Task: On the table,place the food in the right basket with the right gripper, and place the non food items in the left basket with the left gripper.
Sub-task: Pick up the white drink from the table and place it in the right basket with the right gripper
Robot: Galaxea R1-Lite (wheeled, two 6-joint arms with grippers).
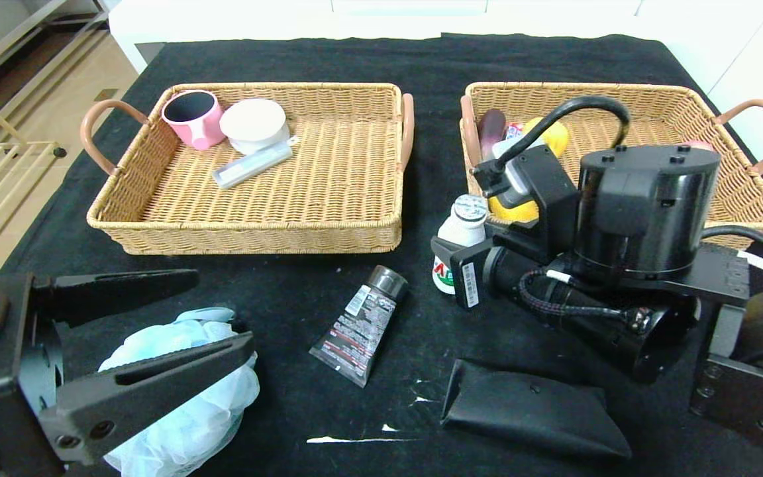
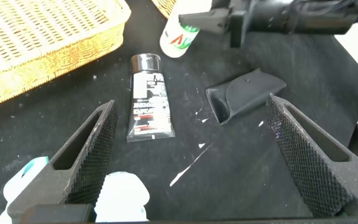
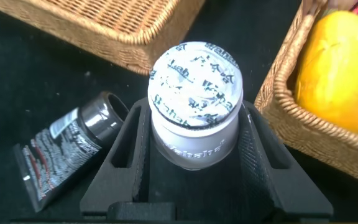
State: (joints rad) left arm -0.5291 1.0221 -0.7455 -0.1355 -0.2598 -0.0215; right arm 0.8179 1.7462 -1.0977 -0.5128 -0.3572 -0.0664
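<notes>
Now clenched on the small white drink bottle [image 3: 194, 102]: right tool [image 3: 194, 165], one finger on each side of the body, below the foil lid. Bottle upright on the black worktop [image 1: 275, 291], just outside the near left corner of the right basket [image 1: 749, 218]. Already in that basket: a yellow fruit [image 1: 554, 136] and a dark eggplant [image 1: 491, 129], plus a red-and-white item too hidden to name.

Left tool [image 2: 188, 162] released, fingers spread wide, hanging low over the near left of the worktop, right above a pale blue bath sponge [image 1: 189, 404]. Grasping nothing.

Left basket [image 1: 255, 238] holding a pink cup [image 1: 193, 119], a white bowl [image 1: 254, 124] and a grey flat case [image 1: 252, 167]. Waiting on the worktop, by the look of it for the left side: a dark tube [image 1: 360, 324] and a black pouch [image 1: 534, 414].

Likely trouble from here:
- Grip sits high on a smooth round body; could slip or tip if lifted fast.
- Basket wall very near the bottle; too low a lift would probably knock the bottle against the wicker rim or shove the basket.
- Fruit lying just inside that corner; a drop there might land the bottle on it and roll it over.
- Tube just beside the bottle; a low swing could nudge it.
</notes>
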